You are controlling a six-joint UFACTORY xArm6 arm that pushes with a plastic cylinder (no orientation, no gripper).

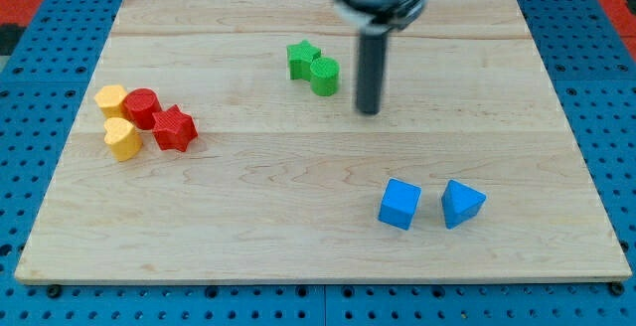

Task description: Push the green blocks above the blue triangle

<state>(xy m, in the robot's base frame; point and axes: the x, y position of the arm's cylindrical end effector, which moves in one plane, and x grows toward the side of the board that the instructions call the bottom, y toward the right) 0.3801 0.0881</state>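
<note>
Wooden board (298, 237) is seen on a blue pegboard (30, 117). Rod (370, 73) is held upright near the view's top centre; no jaws are fitted, so open/closed can't be told. My tip (369, 111) is placed just right of the green pair, w/ a small gap. Blue cube (399, 204) and blue triangle (462, 204) are set side by side at lower right, well apart from green star (301, 59) and green cylinder (324, 75), which are touching. At left a cluster is formed by red cylinder (142, 107), red star (174, 128), yellow hexagon (111, 99), yellow heart (123, 138).
</note>
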